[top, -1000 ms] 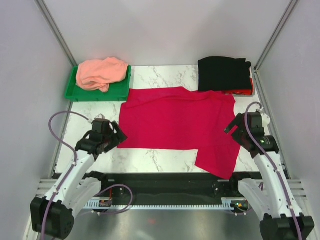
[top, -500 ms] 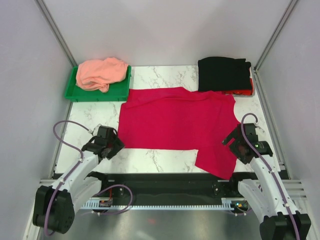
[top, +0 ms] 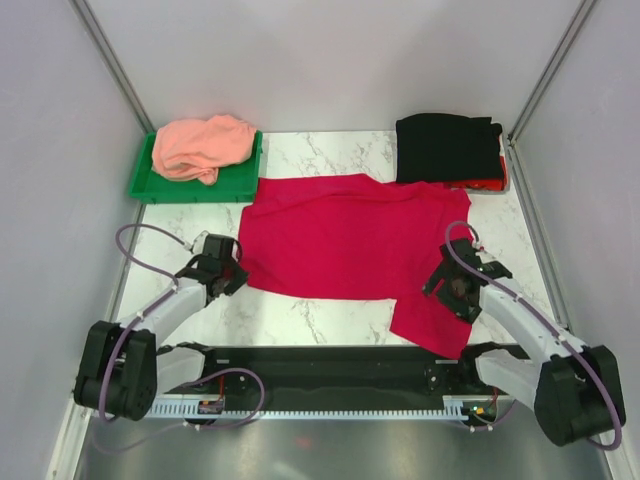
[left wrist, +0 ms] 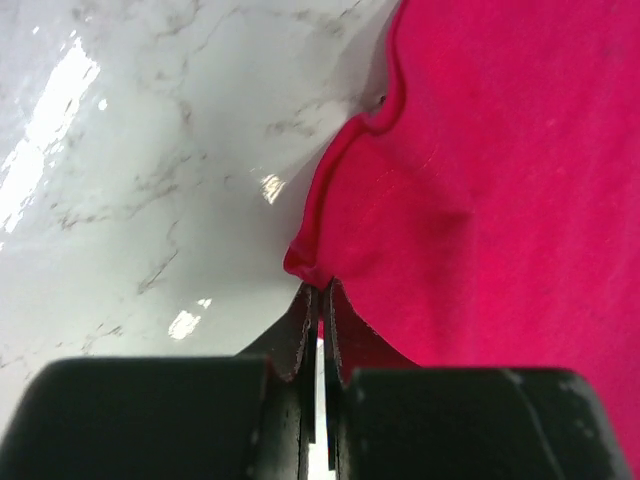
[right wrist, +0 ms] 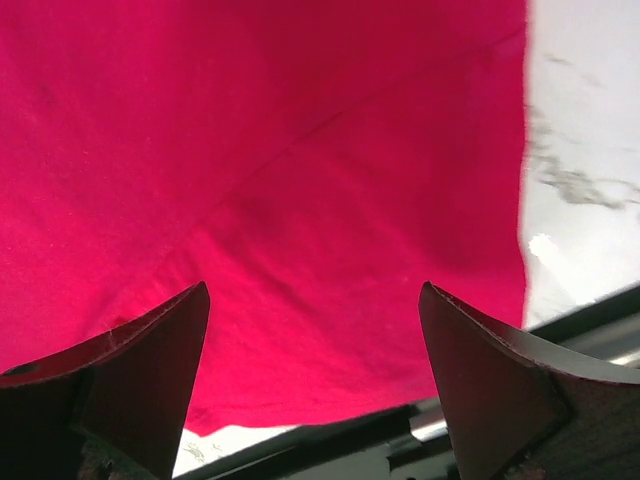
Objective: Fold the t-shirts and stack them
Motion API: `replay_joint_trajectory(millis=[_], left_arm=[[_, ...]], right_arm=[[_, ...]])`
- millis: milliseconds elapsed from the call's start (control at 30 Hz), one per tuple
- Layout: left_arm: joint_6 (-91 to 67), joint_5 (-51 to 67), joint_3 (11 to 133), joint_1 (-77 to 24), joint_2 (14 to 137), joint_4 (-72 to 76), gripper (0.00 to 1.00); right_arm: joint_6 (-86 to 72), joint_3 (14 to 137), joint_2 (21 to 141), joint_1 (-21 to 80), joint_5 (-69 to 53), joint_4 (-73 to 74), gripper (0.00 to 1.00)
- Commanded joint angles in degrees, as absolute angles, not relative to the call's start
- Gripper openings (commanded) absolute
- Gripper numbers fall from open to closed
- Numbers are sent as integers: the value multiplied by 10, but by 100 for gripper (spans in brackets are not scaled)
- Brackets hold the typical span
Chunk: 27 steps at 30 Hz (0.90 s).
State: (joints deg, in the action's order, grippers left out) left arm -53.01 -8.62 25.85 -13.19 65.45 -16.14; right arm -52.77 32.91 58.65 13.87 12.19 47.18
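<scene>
crimson t-shirt [top: 350, 235] limp, light; i read left gripper [left wrist: 318, 296] clenched on hem corner; right gripper [right wrist: 312, 292] spread wide above; i'd pinch edges.

Bright, even light falls from above, with faint shadows. White glare spots lie on the marble [left wrist: 120, 180] left of the left gripper [left wrist: 318, 300], which blurs near the lens. Just ahead, the shirt [left wrist: 500, 200] edge casts a soft grey shadow. The right gripper [right wrist: 315, 290] looks dark and slightly soft.
</scene>
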Motion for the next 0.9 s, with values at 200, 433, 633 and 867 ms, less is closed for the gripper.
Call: replay_joint_trajectory(millis=[200, 433, 633, 867], left_arm=[[-497, -95, 288, -115, 693, -109, 2], [-479, -68, 279, -68, 686, -99, 2], [-470, -46, 287, -59, 679, -101, 2], [-474, -7, 280, -59, 686, -86, 2]], right_arm=[[-503, 344, 744, 160, 120, 313, 93], [-405, 523, 908, 159, 128, 279, 93], [-374, 612, 900, 159, 117, 333, 93], [-350, 492, 699, 159, 157, 358, 91]])
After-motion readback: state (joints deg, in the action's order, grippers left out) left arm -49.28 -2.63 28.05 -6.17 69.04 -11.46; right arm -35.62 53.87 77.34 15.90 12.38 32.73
